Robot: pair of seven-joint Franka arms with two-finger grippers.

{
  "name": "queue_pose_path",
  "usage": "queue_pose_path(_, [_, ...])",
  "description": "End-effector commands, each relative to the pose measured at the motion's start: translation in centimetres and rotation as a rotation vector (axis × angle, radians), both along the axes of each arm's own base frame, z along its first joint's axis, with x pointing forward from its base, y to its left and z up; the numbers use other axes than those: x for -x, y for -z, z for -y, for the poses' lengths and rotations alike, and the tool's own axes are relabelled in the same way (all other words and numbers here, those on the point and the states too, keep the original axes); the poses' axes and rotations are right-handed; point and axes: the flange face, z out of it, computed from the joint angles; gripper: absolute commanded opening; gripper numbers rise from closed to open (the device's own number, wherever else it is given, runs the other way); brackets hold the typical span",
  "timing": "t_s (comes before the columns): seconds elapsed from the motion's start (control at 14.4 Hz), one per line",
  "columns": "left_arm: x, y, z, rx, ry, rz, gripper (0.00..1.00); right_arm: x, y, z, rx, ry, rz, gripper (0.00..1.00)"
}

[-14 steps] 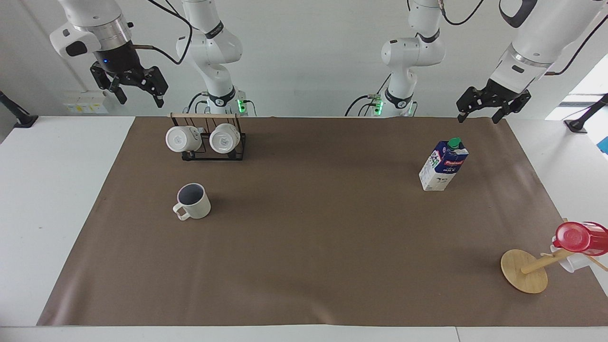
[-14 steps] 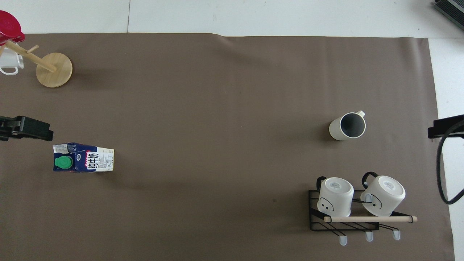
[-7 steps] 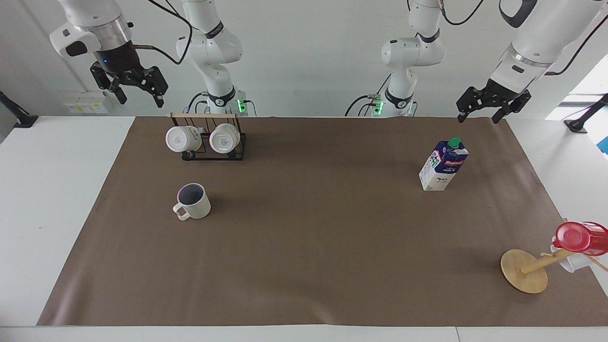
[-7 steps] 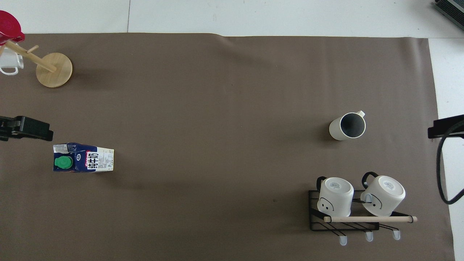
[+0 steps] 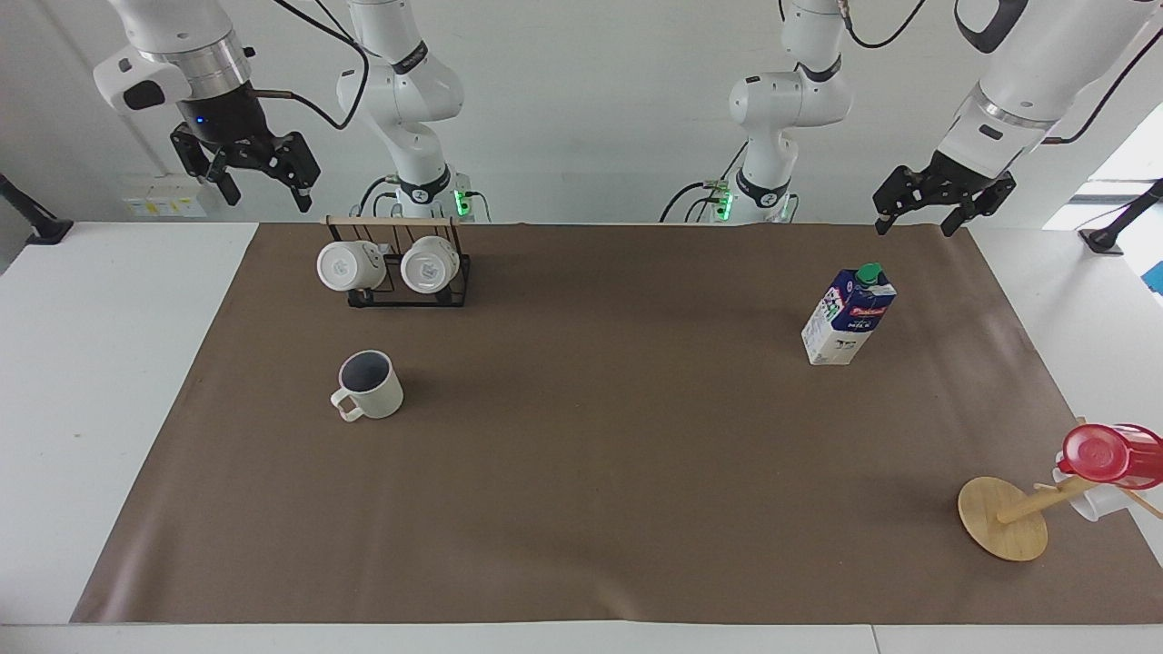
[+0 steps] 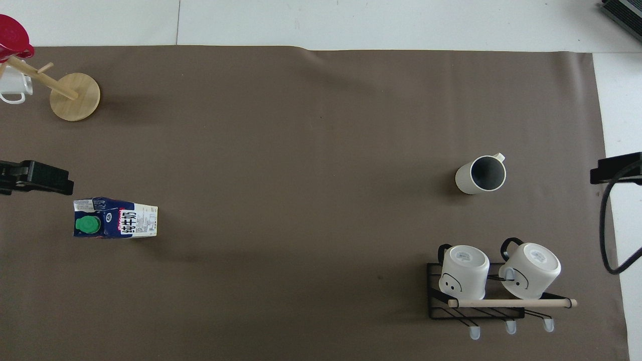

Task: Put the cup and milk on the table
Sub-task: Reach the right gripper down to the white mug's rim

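Standing upright on the brown mat (image 5: 591, 472) of the white desk (image 5: 91, 381), left of centre in the facing view: cup (image 5: 371, 385), a small cream cylinder with a loop handle and a dark matte inside, touching nothing else. Standing upright at right of centre in the same view, well apart from the cup: milk (image 5: 848, 314), a tall boxy carton, white and dark blue, with a round green cap.

Hanging in the air at upper left of the facing view, above the desk's bare white part: right hand (image 5: 263, 183), black fingers spread, holding nothing. Hanging at upper right, over the mat's corner: left hand (image 5: 911, 221), fingers likewise spread and empty.

Sitting above the cup in the facing view: black wire rack (image 5: 409, 282) with a pale wooden rail, carrying two glossy white mugs (image 5: 349, 265) tipped on their sides. Standing at lower right: wooden stand (image 5: 1004, 518) with a round disc base and a peg stem, bearing a translucent red cup (image 5: 1108, 453).
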Motion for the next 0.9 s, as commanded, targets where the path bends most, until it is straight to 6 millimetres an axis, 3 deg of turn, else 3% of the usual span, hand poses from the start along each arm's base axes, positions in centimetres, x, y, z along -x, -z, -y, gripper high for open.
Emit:
queue_pose_path(0.0, [0.5, -0.4, -0.2, -0.015, -0.001, 0.001, 1.0, -0.5, 0.7, -0.6, -0.004, 0.007, 0.011, 1.0])
queue_pose_path(0.42, [0.5, -0.4, -0.2, -0.015, -0.001, 0.001, 1.0, -3.4, 5.9, -5.0, -0.037, 0.008, 0.059, 1.0])
queue_pose_path(0.83, [0.5, -0.4, -0.2, -0.015, -0.001, 0.001, 1.0, -6.9, 14.1, -6.9, -0.037, -0.027, 0.031, 1.0])
